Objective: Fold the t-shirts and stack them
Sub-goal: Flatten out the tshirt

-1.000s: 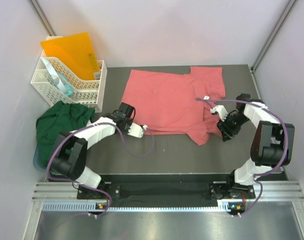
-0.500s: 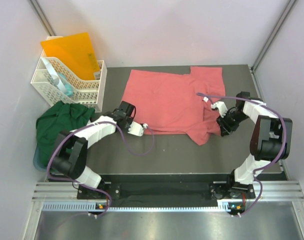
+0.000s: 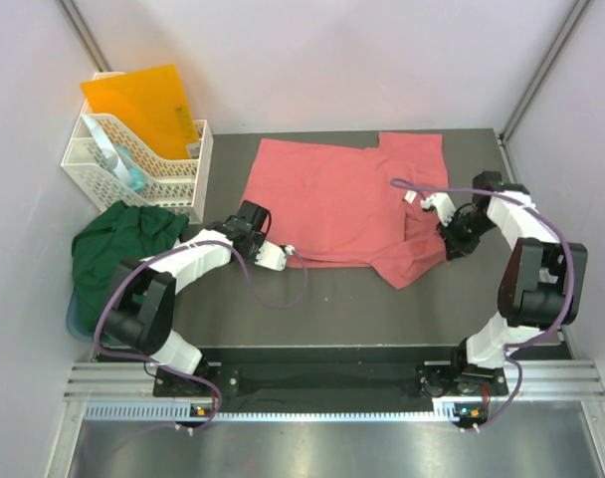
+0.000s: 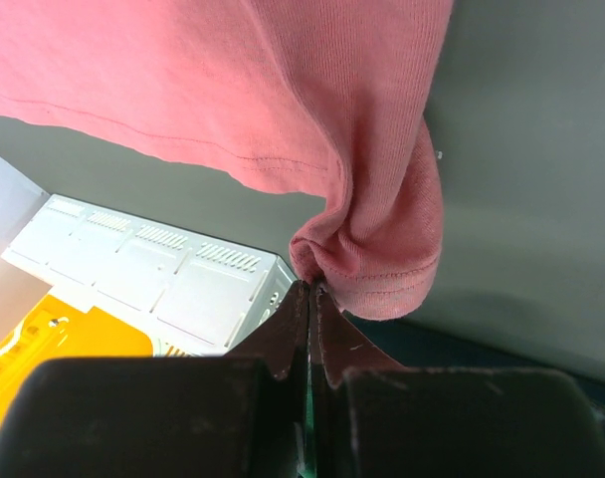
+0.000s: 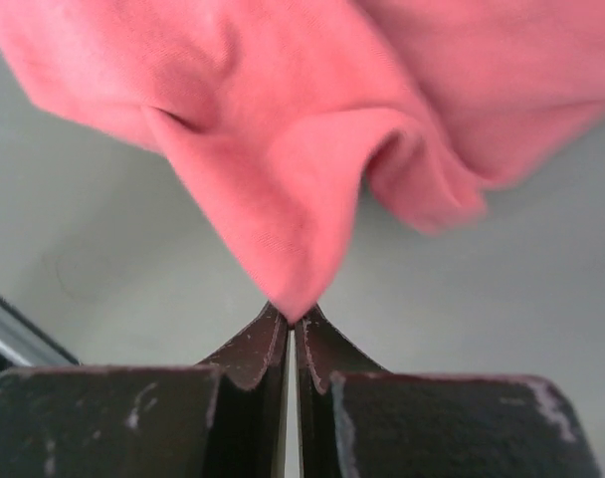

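Salmon-pink t-shirt (image 3: pixel 332 204) lies spread flat to the right of the white basket (image 3: pixel 133 164). Left gripper (image 4: pixel 310 297) and right gripper (image 5: pixel 293 317) each pinch its edge. Dark green t-shirt (image 3: pixel 118 249) sits crumpled just in front of the basket.

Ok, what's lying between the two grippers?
The pink shirt, spread mostly flat. The left gripper pinches its near hem and the right gripper pinches a fold at its right edge. The top view shows the whole span.

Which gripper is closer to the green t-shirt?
Left. The left gripper pinches the near hem of the salmon-pink t-shirt, just right of the green t-shirt; the right gripper grips that shirt's right edge, much farther away.
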`<state>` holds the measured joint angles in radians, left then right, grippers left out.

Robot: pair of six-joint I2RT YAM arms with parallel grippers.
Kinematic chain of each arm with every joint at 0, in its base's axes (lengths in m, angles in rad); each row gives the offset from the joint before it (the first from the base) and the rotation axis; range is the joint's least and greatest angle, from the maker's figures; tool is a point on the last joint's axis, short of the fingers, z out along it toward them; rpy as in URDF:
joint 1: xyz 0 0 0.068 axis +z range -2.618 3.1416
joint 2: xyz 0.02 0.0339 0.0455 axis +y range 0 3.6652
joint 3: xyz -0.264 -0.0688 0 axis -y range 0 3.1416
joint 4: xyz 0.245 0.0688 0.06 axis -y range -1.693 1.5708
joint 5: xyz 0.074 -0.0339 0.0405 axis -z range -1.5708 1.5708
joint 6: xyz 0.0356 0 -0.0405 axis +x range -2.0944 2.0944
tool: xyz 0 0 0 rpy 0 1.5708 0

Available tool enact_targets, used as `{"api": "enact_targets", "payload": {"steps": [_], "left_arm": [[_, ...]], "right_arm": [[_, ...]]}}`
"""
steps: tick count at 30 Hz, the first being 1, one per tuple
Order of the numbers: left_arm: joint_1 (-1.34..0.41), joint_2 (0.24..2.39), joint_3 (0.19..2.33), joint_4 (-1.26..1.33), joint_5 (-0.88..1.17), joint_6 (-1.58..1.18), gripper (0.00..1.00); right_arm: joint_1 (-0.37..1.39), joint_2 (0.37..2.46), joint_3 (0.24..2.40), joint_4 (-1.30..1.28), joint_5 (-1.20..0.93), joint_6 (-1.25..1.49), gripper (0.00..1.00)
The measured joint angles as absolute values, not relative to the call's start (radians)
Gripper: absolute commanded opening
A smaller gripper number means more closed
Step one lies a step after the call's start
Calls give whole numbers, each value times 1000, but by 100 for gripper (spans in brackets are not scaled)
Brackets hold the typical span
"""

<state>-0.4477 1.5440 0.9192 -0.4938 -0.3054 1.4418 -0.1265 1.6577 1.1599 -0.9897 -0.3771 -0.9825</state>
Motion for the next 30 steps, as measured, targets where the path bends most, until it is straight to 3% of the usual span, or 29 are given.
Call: {"api": "enact_targets", "payload": {"steps": [11,22,30], "left_arm": [[-448,1552,919,-473,-305,1441,0],[-448,1565,919,-393,-328,1414,0],[-441,1546,912,-296,-384,1386,0]], "right_arm": [[-95,1602,1533,-1268,-360,-1090,0],[69,1659,1539,-1134,-287,-993,0],[56,1597,1433,-1037,-173,-991,0]]}}
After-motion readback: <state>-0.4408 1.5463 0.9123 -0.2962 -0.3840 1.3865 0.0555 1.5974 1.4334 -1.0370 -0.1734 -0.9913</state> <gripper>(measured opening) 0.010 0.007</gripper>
